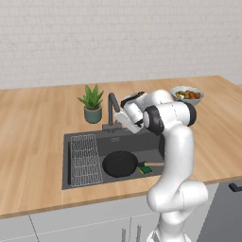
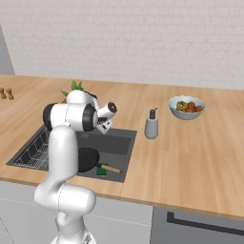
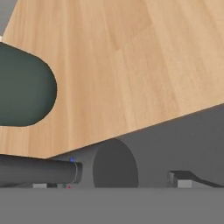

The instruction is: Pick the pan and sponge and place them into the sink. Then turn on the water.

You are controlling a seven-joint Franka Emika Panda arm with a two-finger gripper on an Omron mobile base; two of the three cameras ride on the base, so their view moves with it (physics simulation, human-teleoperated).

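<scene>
The pan (image 1: 120, 163) lies in the sink (image 1: 78, 137), its wooden handle pointing toward the robot's right, and the sponge (image 1: 146, 169) rests just beside that handle on the basin floor, so both placing steps look done. No stream falls from the faucet (image 1: 113, 105), so turning on the water appears to be what is left. The arm has the tool (image 1: 128, 121) raised at the back of the basin, close by the faucet base, its jaws spread wide and carrying nothing. In the hand view the dark faucet body (image 3: 115, 164) sits close ahead against the wooden desk (image 3: 131, 65). A potted plant (image 1: 92, 103) stands behind the sink
</scene>
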